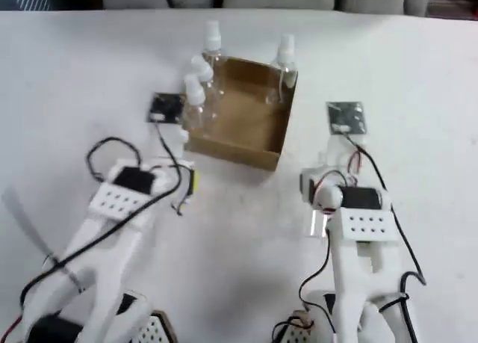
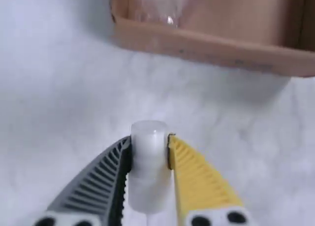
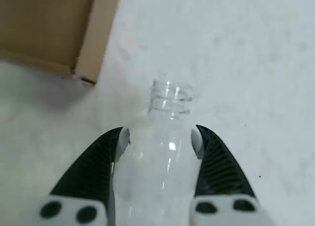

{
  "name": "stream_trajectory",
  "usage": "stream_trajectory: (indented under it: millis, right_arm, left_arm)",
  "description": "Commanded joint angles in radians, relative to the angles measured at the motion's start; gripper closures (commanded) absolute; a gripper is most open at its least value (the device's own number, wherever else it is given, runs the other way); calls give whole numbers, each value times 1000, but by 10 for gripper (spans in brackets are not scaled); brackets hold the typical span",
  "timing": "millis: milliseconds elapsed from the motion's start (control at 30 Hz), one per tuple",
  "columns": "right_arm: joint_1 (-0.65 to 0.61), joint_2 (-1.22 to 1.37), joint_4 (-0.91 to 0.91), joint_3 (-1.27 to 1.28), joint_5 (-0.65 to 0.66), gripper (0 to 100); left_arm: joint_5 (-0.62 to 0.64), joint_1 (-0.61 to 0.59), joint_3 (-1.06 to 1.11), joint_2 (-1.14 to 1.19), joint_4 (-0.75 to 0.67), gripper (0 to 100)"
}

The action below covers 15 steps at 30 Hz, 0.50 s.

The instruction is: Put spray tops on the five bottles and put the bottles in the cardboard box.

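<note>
The open cardboard box (image 1: 258, 150) sits at the table's middle, and several clear bottles with white spray tops (image 1: 196, 96) stand along its left and far sides. My left gripper (image 2: 149, 142) is shut on a loose white spray top (image 2: 147, 159), low over the table just in front of the box's near wall (image 2: 211, 53). In the high view the left gripper (image 1: 187, 180) is near the box's front left corner. My right gripper (image 3: 160, 137) is shut on a clear bottle (image 3: 170, 132) with a bare threaded neck, right of the box's corner (image 3: 93, 44). The right gripper (image 1: 317, 201) appears below the box's right end.
A dark square camera board on the left arm shows left of the box and a shiny one (image 1: 346, 117) on the right arm to its right, each with a thin cable. Black cables loop over both arms. Bare white table surrounds the box on the near side.
</note>
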Motion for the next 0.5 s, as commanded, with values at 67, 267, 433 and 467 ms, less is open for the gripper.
stream_trajectory:
  millis: [67,267,433,467]
  right_arm:
    - [-154,-38,119,-124,-11,983]
    - [-303,-74,170,-118,-11,983]
    - [-394,-262,226,-117,-11,983]
    - [-410,-306,222,-104,-11,983]
  left_arm:
    - [-18,-61,-55,-321,3,973]
    - [-20,-65,-57,-547,-178,973]
    - [-20,-65,-58,-604,-302,976]
    - [-18,-65,-58,-605,-327,976]
